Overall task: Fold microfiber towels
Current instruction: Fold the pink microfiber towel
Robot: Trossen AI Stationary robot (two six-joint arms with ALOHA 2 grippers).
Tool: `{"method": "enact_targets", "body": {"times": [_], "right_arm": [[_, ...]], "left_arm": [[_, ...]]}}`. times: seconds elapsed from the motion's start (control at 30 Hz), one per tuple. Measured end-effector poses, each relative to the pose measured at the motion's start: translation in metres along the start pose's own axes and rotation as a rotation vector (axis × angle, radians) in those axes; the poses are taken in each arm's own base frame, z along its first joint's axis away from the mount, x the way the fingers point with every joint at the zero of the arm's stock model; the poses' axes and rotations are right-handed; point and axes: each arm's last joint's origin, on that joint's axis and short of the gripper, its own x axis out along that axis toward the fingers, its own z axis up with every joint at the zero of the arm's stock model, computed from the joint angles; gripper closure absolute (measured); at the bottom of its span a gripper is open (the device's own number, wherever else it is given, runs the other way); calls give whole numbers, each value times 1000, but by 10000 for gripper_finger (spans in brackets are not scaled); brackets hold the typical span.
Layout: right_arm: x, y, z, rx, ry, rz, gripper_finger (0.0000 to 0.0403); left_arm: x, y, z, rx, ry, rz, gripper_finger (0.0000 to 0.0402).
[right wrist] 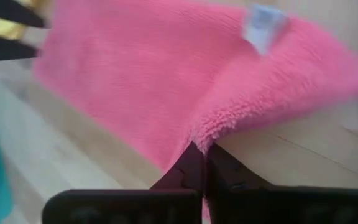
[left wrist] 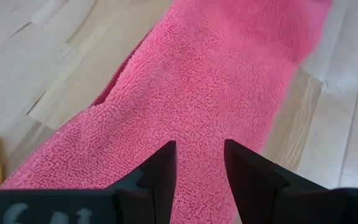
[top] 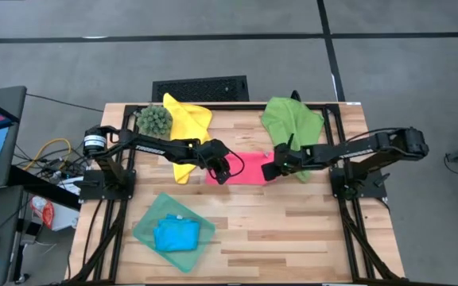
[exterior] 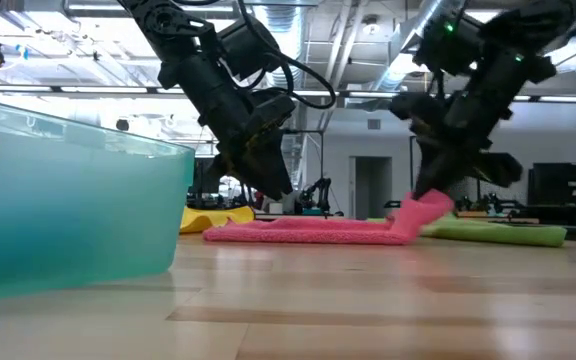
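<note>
The soft pink microfiber towel (top: 245,168) lies mid-desk on the pale wooden desk (top: 293,230) – the right pincer (right wrist: 201,163) clamped tight on its raised edge, the left pincer (left wrist: 199,168) half-spread with its tips above the cloth's other end – between the yellow towel (top: 185,127) and the green towel (top: 293,119).

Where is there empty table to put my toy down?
Bare wood lies right of the teal tray and in front of the pink towel. It is crowded toward the back, around the yellow towel, green towel and both end effectors.
</note>
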Motion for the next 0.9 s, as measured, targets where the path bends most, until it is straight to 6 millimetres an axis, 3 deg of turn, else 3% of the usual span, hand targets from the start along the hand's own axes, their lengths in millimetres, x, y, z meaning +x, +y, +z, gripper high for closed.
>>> {"method": "enact_targets", "body": {"times": [0.43, 0.73, 0.9], "right_arm": [[43, 51, 21, -204, 99, 17, 376], [56, 92, 38, -333, 109, 114, 377], [70, 104, 41, -376, 146, 143, 377]], "left_arm": [[0, 0, 1, 6, -6, -2, 276], [0, 0, 0, 8, -5, -2, 276], [-1, 1, -1, 8, 13, 4, 276]]}}
